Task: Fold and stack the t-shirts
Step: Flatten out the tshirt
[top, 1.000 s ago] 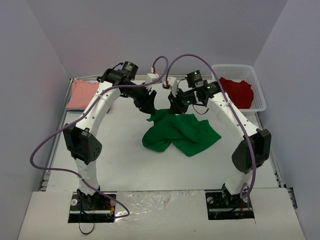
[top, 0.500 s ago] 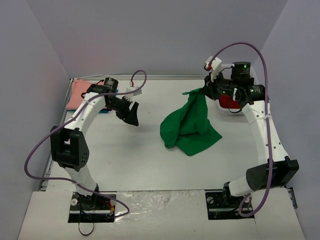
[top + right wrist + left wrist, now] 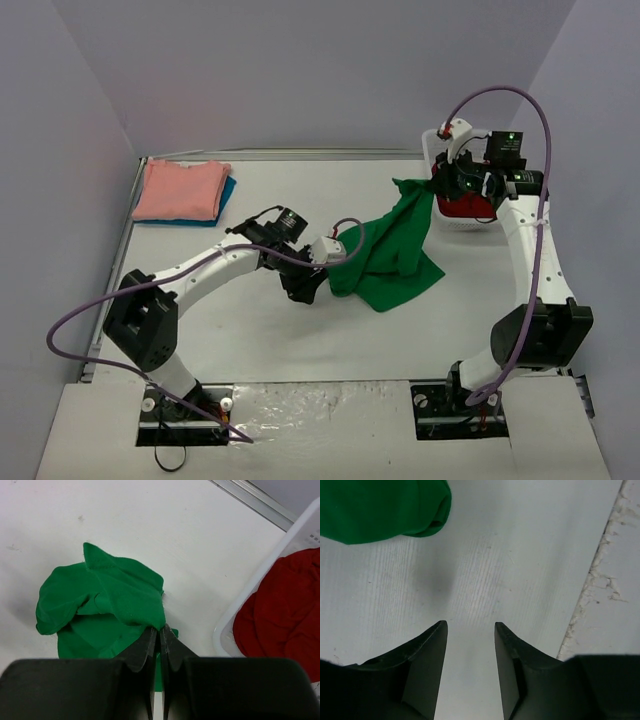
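Note:
A bright green t-shirt [image 3: 385,250] hangs from my right gripper [image 3: 437,188], which is shut on its top corner and holds it up next to the basket; its lower part lies crumpled on the table. The right wrist view shows the green cloth [image 3: 110,605] pinched in the closed jaws [image 3: 161,630]. My left gripper [image 3: 306,288] is open and empty, low over the table at the shirt's left edge; the left wrist view shows the shirt's hem [image 3: 385,510] ahead of it [image 3: 470,625]. A salmon-pink shirt [image 3: 180,188] lies folded on a teal-blue one [image 3: 228,190] at the back left.
A white mesh basket [image 3: 437,215] at the back right holds a red shirt [image 3: 466,205], also in the right wrist view [image 3: 285,610]. The table's rough front edge strip [image 3: 610,580] shows in the left wrist view.
My left arm swung from the back left down to the shirt's left edge. My right gripper carried the shirt corner a little further right and lower. The shirt stayed about as spread out as before.

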You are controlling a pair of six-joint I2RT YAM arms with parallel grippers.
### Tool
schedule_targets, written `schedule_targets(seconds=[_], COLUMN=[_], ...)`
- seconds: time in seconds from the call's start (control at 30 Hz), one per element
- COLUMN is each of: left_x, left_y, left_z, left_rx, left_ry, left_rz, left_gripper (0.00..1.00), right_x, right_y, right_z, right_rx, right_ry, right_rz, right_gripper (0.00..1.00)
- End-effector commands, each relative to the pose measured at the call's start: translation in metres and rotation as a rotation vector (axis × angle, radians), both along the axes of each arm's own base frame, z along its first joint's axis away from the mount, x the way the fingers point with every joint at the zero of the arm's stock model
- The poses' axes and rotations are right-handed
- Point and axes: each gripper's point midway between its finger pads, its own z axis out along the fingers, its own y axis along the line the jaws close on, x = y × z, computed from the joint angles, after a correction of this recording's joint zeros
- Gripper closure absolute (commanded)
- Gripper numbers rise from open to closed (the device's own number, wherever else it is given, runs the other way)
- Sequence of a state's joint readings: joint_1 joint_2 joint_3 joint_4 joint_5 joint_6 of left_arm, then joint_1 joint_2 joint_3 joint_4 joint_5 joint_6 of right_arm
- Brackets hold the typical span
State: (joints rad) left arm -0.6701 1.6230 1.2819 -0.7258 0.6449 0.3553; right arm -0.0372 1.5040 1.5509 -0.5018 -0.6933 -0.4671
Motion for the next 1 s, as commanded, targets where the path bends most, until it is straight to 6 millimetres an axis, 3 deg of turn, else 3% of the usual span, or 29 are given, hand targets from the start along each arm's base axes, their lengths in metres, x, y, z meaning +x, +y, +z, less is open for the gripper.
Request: schedule_targets(seconds=[0.0, 0.2, 0.33, 0.73, 0.97], left_x=[0.032, 0.050, 0.054, 0.050, 0.045], left_y=[0.002, -0.004, -0.021, -0.084, -0.102], left_z=[0.001, -0.023, -0.030, -0.035, -0.052], left_rx=[0.008, 0.044, 0.049, 0.011, 0.024], left_ry=[-0.151, -0.267, -0.309, -0.352, -0.321], left_rz=[0.074, 0.155, 0.145, 0.064, 0.017], left_gripper=[0.59, 0.55, 0.55, 0.56, 0.55], right_x=[0.011, 0.016, 0.019, 0.022, 0.024], right_y=[-0.008, -0.018, -0.019, -0.020, -0.021], right_z=[0.009, 0.002, 0.000, -0.015, -0.022], right_rx=[0.041, 0.067, 0.075, 0.078, 0.076], right_ry=[-0.023, 0.003, 0.013, 0.051, 0.065], right_rz=[-0.021, -0.033, -0.038, -0.041, -0.040], right_gripper=[1.00, 1.00, 1.00, 1.00, 1.00])
